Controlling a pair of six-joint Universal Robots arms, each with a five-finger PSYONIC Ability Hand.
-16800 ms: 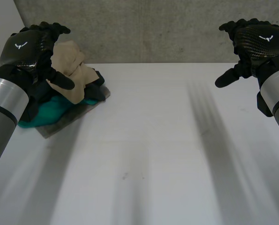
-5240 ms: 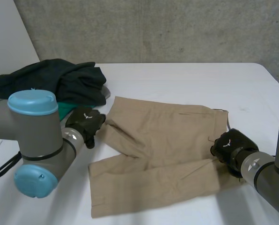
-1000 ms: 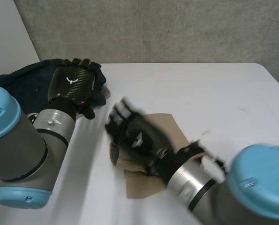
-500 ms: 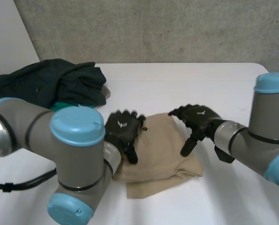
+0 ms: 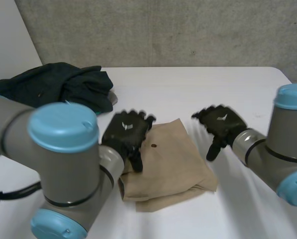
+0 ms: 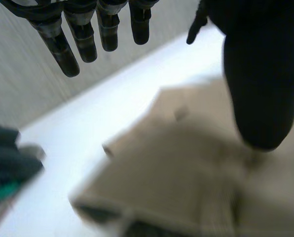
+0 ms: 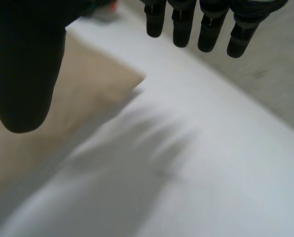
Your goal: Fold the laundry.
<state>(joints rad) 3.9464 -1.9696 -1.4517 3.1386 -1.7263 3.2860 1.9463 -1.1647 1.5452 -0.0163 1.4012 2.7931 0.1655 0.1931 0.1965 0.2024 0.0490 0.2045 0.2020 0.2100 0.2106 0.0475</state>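
White table (image 5: 188,84), tan shorts (image 5: 173,159), edge hidden

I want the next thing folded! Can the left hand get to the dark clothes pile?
Probably yes. The left hand is open at the edge of the folded shorts, and only bare table lies between it and the dark clothes pile.

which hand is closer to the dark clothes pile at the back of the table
Left. The left hand is over the edge of the folded tan shorts nearest the dark clothes pile, apart from it; the right hand is past the shorts' opposite side.
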